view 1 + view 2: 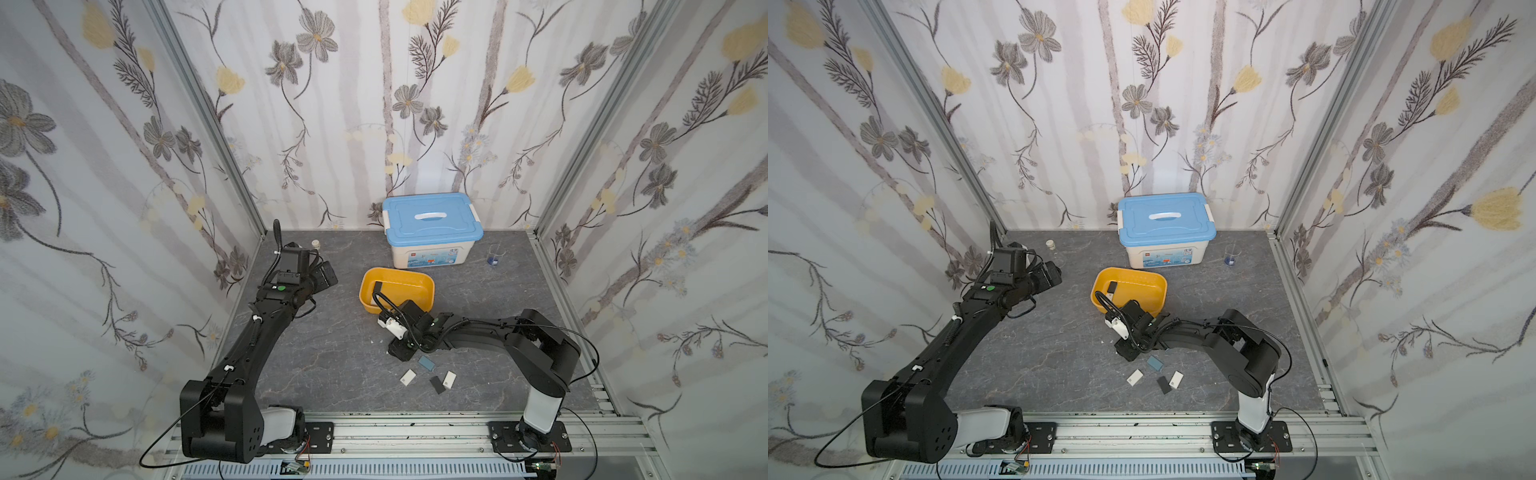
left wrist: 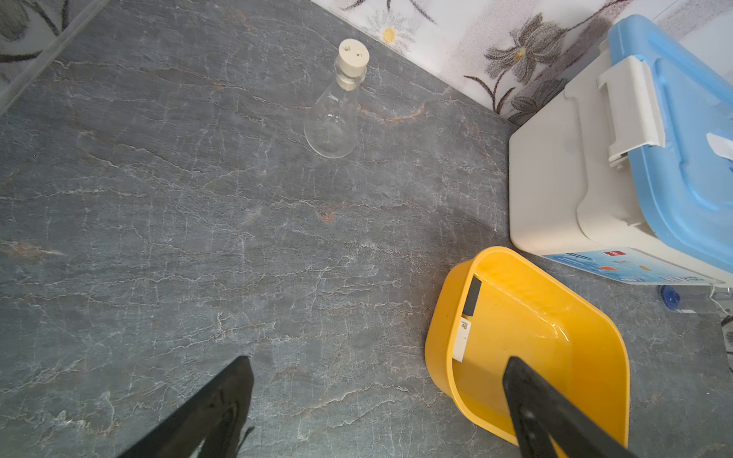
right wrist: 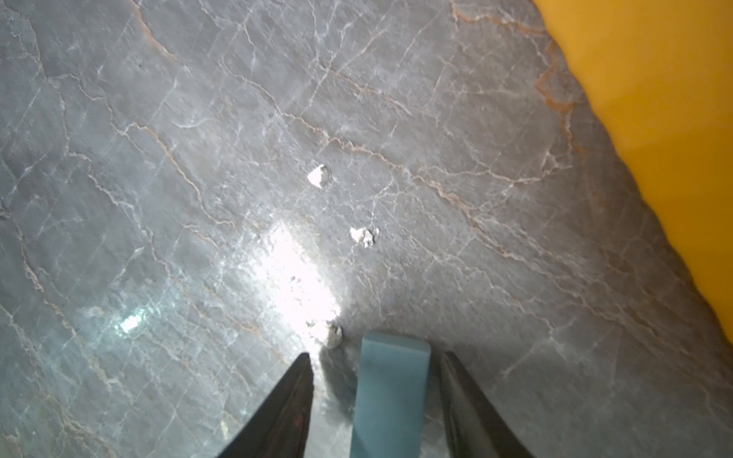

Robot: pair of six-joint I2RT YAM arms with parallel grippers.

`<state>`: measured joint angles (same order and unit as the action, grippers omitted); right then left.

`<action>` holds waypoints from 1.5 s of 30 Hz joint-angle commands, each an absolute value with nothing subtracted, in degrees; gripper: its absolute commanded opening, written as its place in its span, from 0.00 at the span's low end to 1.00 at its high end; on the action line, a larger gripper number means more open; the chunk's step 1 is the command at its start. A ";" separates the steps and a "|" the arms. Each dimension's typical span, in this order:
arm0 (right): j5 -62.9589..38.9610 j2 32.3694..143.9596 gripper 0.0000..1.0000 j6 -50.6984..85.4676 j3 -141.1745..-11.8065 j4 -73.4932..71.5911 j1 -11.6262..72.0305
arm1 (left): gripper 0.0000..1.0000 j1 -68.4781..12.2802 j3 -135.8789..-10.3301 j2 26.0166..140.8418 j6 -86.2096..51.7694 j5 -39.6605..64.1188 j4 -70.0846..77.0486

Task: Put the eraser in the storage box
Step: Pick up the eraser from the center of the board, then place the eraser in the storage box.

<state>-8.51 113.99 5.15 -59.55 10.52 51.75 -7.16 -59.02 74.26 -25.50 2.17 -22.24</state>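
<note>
The right gripper (image 3: 377, 353) is parted astride the eraser (image 3: 390, 396), close to the storage box (image 3: 654, 99); the left gripper (image 2: 378, 359) is spread wide over bare table (image 2: 198, 198)

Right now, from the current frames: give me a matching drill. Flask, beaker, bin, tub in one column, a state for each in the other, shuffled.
Things:
1. flask
2. beaker
3. bin
4. tub

States:
A. a little blue liquid at the bottom
B. erasers lying inside
C. stoppered, clear glass
D. closed with a blue lid

Pairs: 1-C, 2-A, 3-D, 4-B
</note>
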 commanded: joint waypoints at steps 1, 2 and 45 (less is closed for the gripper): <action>-7.26 113.48 0.55 5.78 -59.33 13.30 51.82 | 1.00 -7.12 -59.39 74.24 -25.49 1.94 -21.22; -7.04 113.30 0.54 5.76 -59.13 13.42 51.72 | 1.00 -7.08 -59.37 74.18 -25.44 1.89 -21.23; 2.26 105.60 0.31 8.40 -72.56 20.44 51.19 | 1.00 -7.03 -61.61 76.30 -25.72 3.68 -20.09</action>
<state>0.67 105.25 8.08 -69.63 20.23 51.88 -7.11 -60.38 75.50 -25.50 2.92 -22.15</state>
